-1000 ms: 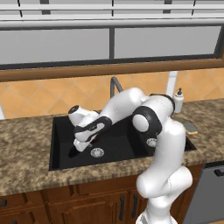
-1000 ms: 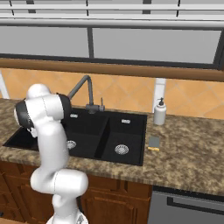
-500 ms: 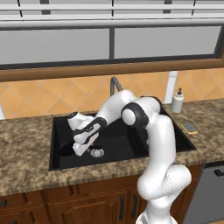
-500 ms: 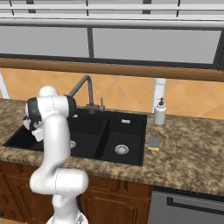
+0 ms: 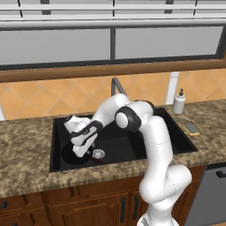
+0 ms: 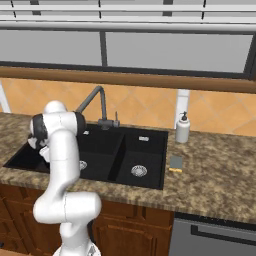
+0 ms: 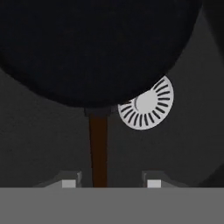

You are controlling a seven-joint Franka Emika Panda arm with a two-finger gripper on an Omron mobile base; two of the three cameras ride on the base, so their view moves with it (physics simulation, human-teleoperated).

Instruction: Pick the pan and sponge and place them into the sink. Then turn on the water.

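Pan [image 7: 94, 48] is lying in large basin of sink [image 5: 59, 132], filling top of hand view, partly covering round silver drain [image 7: 151, 105] at centre right. Thin handle [image 7: 99, 148] is running down toward bottom centre, between fingertips [image 7: 68, 183], jaws being held wide, not touching it. Gripper [image 5: 78, 151] is being kept low at centre left of left base view. Sponge [image 6: 175, 163] is sitting on counter [image 6: 215, 180] just right of sink, soap bottle [image 6: 183, 128] behind it, faucet [image 6: 95, 102] upper left.

Speckled brown granite counter [image 6: 220, 185], wooden cabinets [image 5: 66, 205] below, orange tiled backsplash [image 5: 53, 99], wide window [image 6: 175, 50] above.
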